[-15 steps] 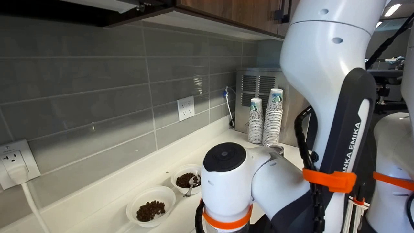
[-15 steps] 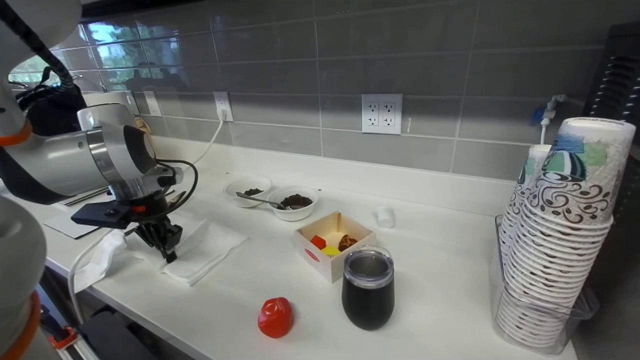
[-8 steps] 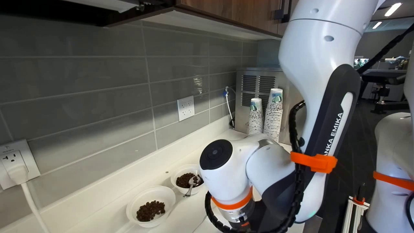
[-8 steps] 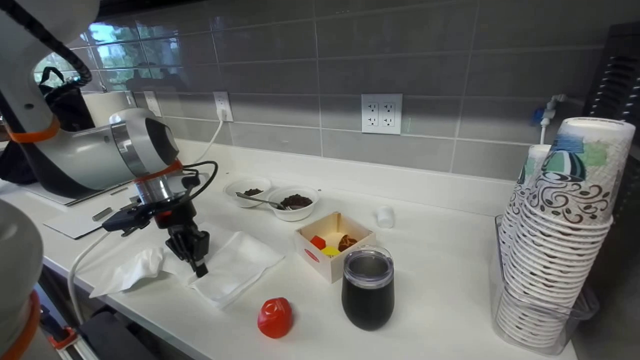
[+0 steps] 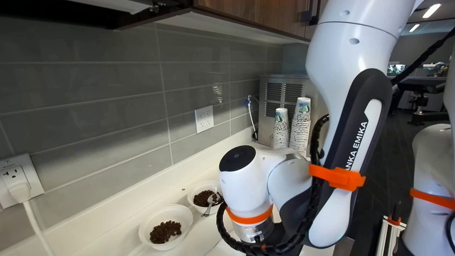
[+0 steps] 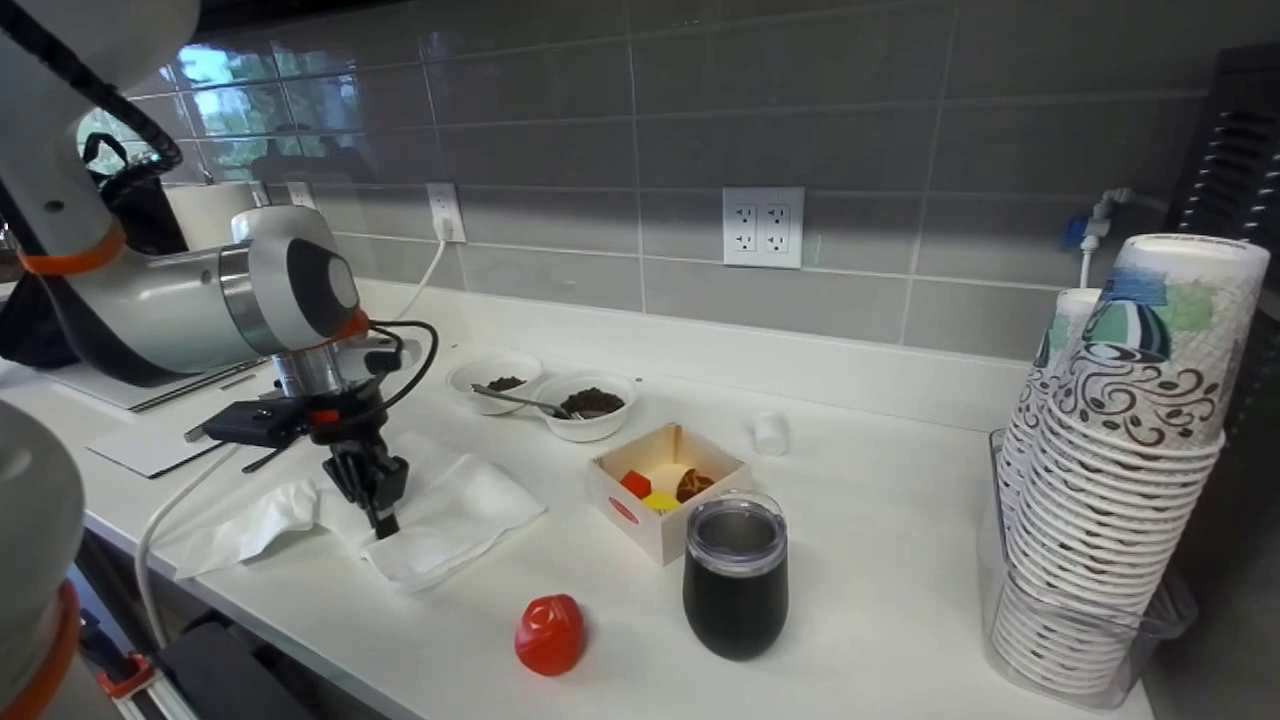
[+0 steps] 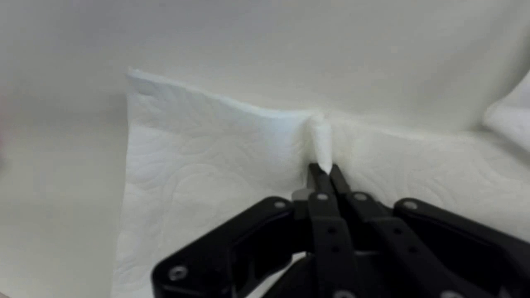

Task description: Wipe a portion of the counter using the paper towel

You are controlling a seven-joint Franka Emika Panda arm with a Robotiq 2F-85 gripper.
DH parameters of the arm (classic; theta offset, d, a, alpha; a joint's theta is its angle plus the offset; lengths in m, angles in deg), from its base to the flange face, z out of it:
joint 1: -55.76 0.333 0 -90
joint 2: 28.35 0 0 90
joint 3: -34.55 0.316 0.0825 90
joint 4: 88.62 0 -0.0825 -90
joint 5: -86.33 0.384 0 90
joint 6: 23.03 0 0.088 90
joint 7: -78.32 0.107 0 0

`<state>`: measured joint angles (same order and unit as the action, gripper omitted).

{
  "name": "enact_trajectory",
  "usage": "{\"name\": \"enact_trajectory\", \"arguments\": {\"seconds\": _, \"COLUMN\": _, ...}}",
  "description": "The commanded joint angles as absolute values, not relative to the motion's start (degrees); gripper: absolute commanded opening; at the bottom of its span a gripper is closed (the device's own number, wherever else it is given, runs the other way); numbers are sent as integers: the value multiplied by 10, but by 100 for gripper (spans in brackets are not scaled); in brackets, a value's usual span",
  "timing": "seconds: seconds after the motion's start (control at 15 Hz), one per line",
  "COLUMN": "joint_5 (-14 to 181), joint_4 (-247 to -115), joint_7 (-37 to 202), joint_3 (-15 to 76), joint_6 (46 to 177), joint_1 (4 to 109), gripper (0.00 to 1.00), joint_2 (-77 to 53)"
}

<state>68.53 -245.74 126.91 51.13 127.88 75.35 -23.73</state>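
The off-white counter (image 6: 880,560) runs along the tiled wall; it also shows in the wrist view (image 7: 62,207). A white paper towel (image 6: 470,510) lies on it at the left, partly spread, with a crumpled part (image 6: 250,530) nearer the front edge. My gripper (image 6: 385,528) points down at the towel's near part. In the wrist view the gripper (image 7: 325,169) is shut on a pinched fold of the paper towel (image 7: 198,165), which spreads out on both sides of the fingers. In an exterior view the fingers are below the picture's edge.
Two white bowls (image 6: 592,410) with dark bits and a spoon stand near the wall. An open wooden box (image 6: 625,500), a red object (image 6: 551,635), a black tumbler (image 6: 737,600) and a small white cylinder (image 6: 770,434) are right of the towel. Stacked cups (image 6: 1110,500) stand far right.
The gripper and towel slid right and toward the counter's front edge, towards the red object, then slightly back left. The bowls, box and tumbler have not moved.
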Motion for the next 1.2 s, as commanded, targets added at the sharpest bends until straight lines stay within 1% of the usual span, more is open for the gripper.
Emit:
{"name": "enact_trajectory", "arguments": {"seconds": 0.0, "joint_5": 838, "joint_4": -2457, "joint_7": 1160, "joint_3": 562, "joint_6": 1359, "joint_1": 769, "gripper": 1, "joint_2": -208}}
{"name": "enact_trajectory", "arguments": {"seconds": 0.2, "joint_5": 972, "joint_4": -2458, "joint_7": 1069, "joint_3": 636, "joint_6": 1409, "joint_1": 757, "gripper": 1, "joint_2": -186}}
{"name": "enact_trajectory", "arguments": {"seconds": 0.27, "joint_5": 1018, "joint_4": -2458, "joint_7": 1038, "joint_3": 660, "joint_6": 1414, "joint_1": 751, "gripper": 1, "joint_2": -183}}
{"name": "enact_trajectory", "arguments": {"seconds": 0.33, "joint_5": 1061, "joint_4": -2457, "joint_7": 1008, "joint_3": 658, "joint_6": 1406, "joint_1": 770, "gripper": 1, "joint_2": -186}}
{"name": "enact_trajectory", "arguments": {"seconds": 0.4, "joint_5": 1097, "joint_4": -2458, "joint_7": 975, "joint_3": 692, "joint_6": 1395, "joint_1": 744, "gripper": 1, "joint_2": -189}}
{"name": "enact_trajectory", "arguments": {"seconds": 0.47, "joint_5": 1112, "joint_4": -2458, "joint_7": 964, "joint_3": 692, "joint_6": 1375, "joint_1": 745, "gripper": 1, "joint_2": -199}}
{"name": "enact_trajectory", "arguments": {"seconds": 0.53, "joint_5": 1107, "joint_4": -2457, "joint_7": 965, "joint_3": 673, "joint_6": 1342, "joint_1": 761, "gripper": 1, "joint_2": -213}}
{"name": "enact_trajectory", "arguments": {"seconds": 0.67, "joint_5": 1037, "joint_4": -2474, "joint_7": 1018, "joint_3": 634, "joint_6": 1277, "joint_1": 772, "gripper": 1, "joint_2": -254}}
{"name": "enact_trajectory", "arguments": {"seconds": 0.87, "joint_5": 881, "joint_4": -2458, "joint_7": 1126, "joint_3": 574, "joint_6": 1178, "joint_1": 777, "gripper": 1, "joint_2": -286}}
{"name": "enact_trajectory", "arguments": {"seconds": 1.13, "joint_5": 694, "joint_4": -2460, "joint_7": 1248, "joint_3": 534, "joint_6": 1142, "joint_1": 753, "gripper": 1, "joint_2": -296}}
